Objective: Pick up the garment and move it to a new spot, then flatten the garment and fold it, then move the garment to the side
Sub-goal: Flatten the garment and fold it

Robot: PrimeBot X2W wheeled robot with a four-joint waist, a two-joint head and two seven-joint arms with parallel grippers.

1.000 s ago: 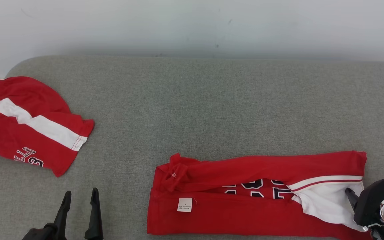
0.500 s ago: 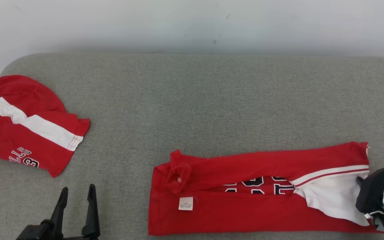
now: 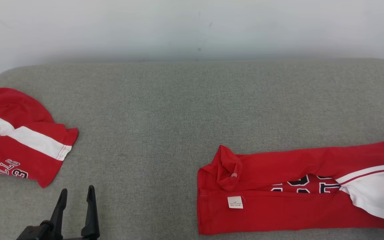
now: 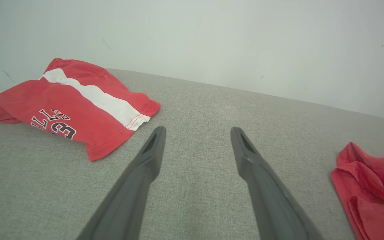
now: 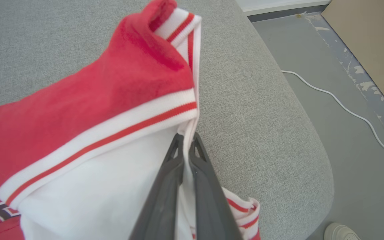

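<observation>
Red garment [image 5: 88,100], white edge clamped in right claw [image 5: 186,139], left claw [image 3: 78,189] apart.

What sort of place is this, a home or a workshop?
Probably a test room or lab: a grey upholstered bench against a bare white wall, a scuffed grey floor, a loose white cable on it.

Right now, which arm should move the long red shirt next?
Right. The right claw is shut on the white edge of the long red shirt. The left claw is open over bare couch, apart from that shirt.
</observation>
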